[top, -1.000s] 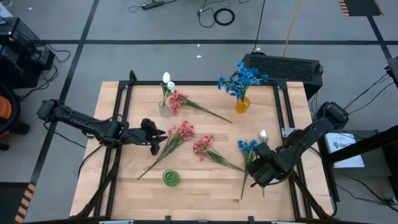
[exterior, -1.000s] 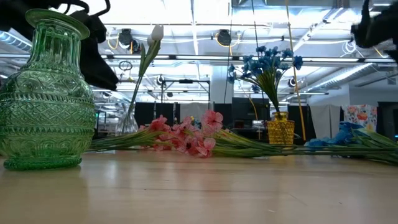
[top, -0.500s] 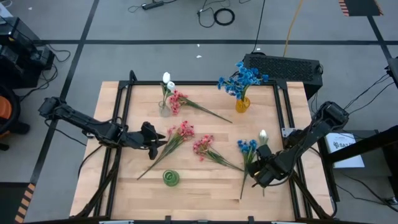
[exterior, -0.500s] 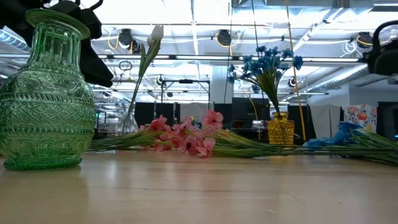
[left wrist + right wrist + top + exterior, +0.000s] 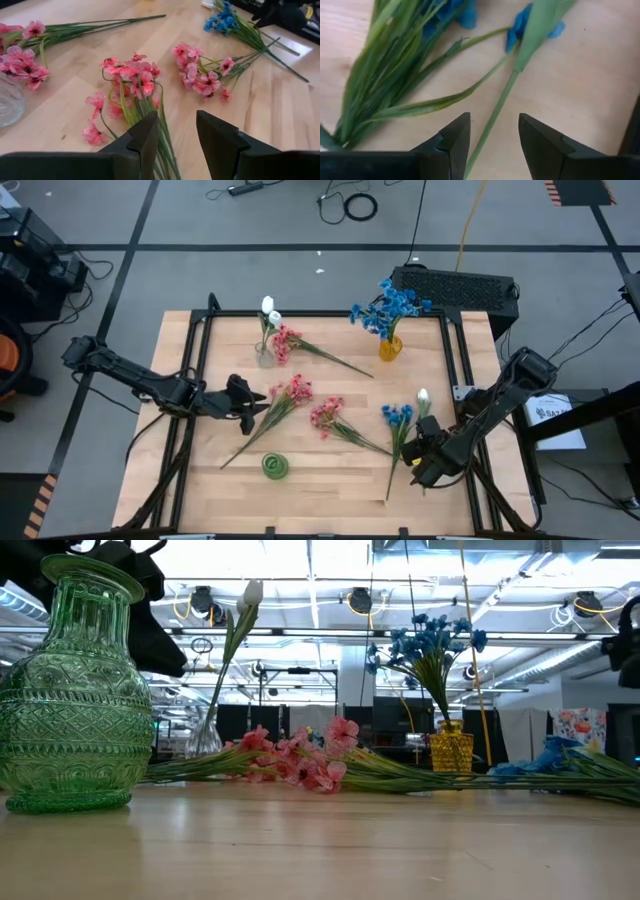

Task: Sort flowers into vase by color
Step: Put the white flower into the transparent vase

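High view, taken from left to right: the left gripper (image 5: 250, 401) is held well above the wooden table (image 5: 330, 470), just beside the stems of the loose pink-blossomed sprig (image 5: 287, 395), and almost no shift is seen in it over the last half second, after a small advance in the half second before that. Its fingers (image 5: 145, 137) are seen spread in the left wrist view, with the green stems of that pink sprig lying between and ahead of them, nothing yet pinched. An embossed green glass vase (image 5: 274, 466) is stood empty near the front edge; a clear glass vase (image 5: 265, 358) with white tulip-like flowers (image 5: 270, 308) is placed at the back left, with another pink sprig (image 5: 283, 343) lying touching or just beside it. A second loose pink sprig (image 5: 327, 415) is left at the centre. An amber glass vase (image 5: 389, 347) already filled with bright blue flowers (image 5: 390, 304) is stood at the back right. The right gripper (image 5: 421, 461) has been drawn slightly nearer the front edge and is now found over the stems of the loose blue sprig (image 5: 397, 416) and white flower (image 5: 423, 396); its fingers (image 5: 452, 137) are parted around a single green stem (image 5: 492, 120). A double pick-up is judged to be in preparation, so most of the sorting is left undone.
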Controlling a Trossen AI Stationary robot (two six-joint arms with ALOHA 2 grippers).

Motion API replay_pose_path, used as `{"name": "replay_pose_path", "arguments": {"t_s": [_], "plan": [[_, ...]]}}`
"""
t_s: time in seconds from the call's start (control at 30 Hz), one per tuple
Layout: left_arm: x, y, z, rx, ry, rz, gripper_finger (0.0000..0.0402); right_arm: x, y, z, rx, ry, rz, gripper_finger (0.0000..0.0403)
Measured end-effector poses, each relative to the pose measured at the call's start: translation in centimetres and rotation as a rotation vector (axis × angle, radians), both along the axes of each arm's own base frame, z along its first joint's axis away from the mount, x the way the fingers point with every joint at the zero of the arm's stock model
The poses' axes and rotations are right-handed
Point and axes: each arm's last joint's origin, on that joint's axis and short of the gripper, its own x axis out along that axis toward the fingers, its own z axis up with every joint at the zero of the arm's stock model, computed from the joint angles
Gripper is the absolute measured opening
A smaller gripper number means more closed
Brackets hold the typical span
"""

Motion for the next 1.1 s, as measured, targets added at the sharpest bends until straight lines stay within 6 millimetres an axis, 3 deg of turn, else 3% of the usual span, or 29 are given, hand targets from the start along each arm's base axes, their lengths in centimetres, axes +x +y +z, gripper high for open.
{"name": "replay_pose_path", "arguments": {"t_s": [0.2, 0.43, 0.67, 0.9, 1.1], "plan": [[0.0, 0.0, 0.0, -0.001, -0.001, 0.000, 0.0141, 0.1, 0.1, -0.7, -0.024, 0.029, 0.000, 0.0142], [0.1, 0.0, 0.2, -0.008, -0.024, 0.000, 0.0141, 0.5, 0.6, -1.9, -0.008, 0.073, 0.046, 0.0077], [0.1, 0.0, 0.2, -0.007, -0.022, 0.000, 0.0141, 0.4, 0.5, -1.6, 0.008, 0.069, 0.042, 0.0007], [0.1, 0.0, 0.2, -0.006, -0.020, -0.001, 0.0141, 0.0, 0.2, 0.4, -0.034, 0.105, -0.001, 0.0003], [0.1, 0.0, 0.2, 0.000, -0.019, -0.004, 0.0141, 1.1, 0.7, 4.3, -0.183, 0.041, 0.025, 0.0001]]}}
